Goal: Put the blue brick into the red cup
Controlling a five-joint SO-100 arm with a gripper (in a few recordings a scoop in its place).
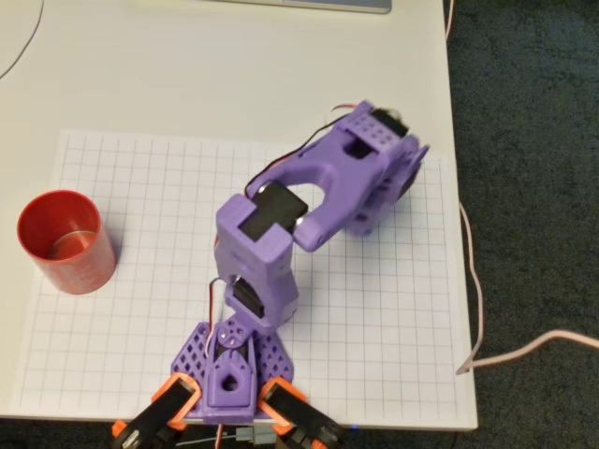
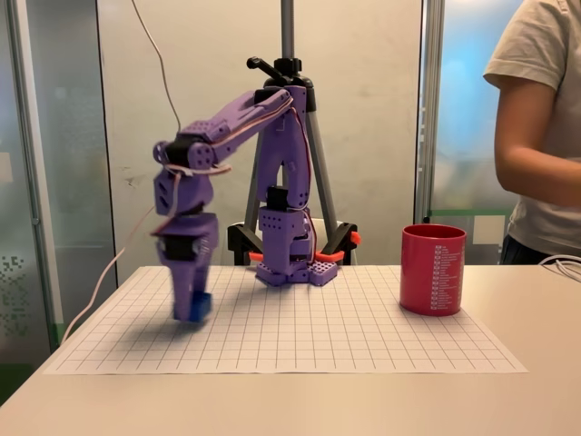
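In the fixed view the purple arm reaches down at the left, and my gripper (image 2: 192, 307) points straight at the grid mat. The blue brick (image 2: 201, 306) sits between the fingertips, with the jaws closed on it, at or just above the mat; the picture is blurred there. In the overhead view the arm's wrist (image 1: 370, 173) covers both gripper and brick. The red cup (image 2: 433, 270) stands upright on the mat far to the right, well apart from the gripper. From above, the red cup (image 1: 65, 241) is at the mat's left edge, its inside holding nothing.
The arm's base (image 1: 230, 369) is clamped at the mat's near edge. A tripod (image 2: 289, 109) stands behind the base. A person (image 2: 536, 127) stands at the right beside the table. A cable (image 1: 477, 309) runs along the table's right edge (image 1: 457, 187).
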